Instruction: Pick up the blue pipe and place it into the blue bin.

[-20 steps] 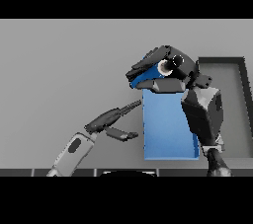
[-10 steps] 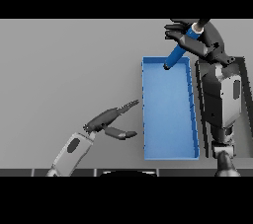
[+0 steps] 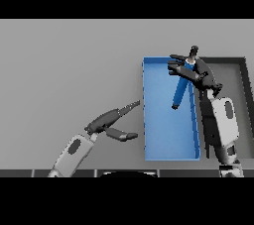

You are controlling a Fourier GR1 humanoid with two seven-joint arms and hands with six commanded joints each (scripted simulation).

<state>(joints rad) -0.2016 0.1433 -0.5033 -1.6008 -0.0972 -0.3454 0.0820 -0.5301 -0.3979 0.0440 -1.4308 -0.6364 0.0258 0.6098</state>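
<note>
The blue pipe (image 3: pixel 180 90) lies slanted over the upper right part of the blue bin (image 3: pixel 158 140), its lower end inside the bin's walls and its upper end sticking out past my right hand (image 3: pixel 194 71). That hand hovers over the bin's far right corner with fingers and thumb closed round the pipe. My left hand (image 3: pixel 105 121) rests open on the table just left of the bin's left wall, fingers pointing toward it.
A dark tray (image 3: pixel 243 65) stands directly right of the blue bin, partly covered by my right forearm (image 3: pixel 221 120). Grey table stretches to the left and far side.
My right hand came down and toward me over the bin, and its fingers stayed closed round the pipe. The pipe swung from the far rim down into the bin. The left hand barely moved.
</note>
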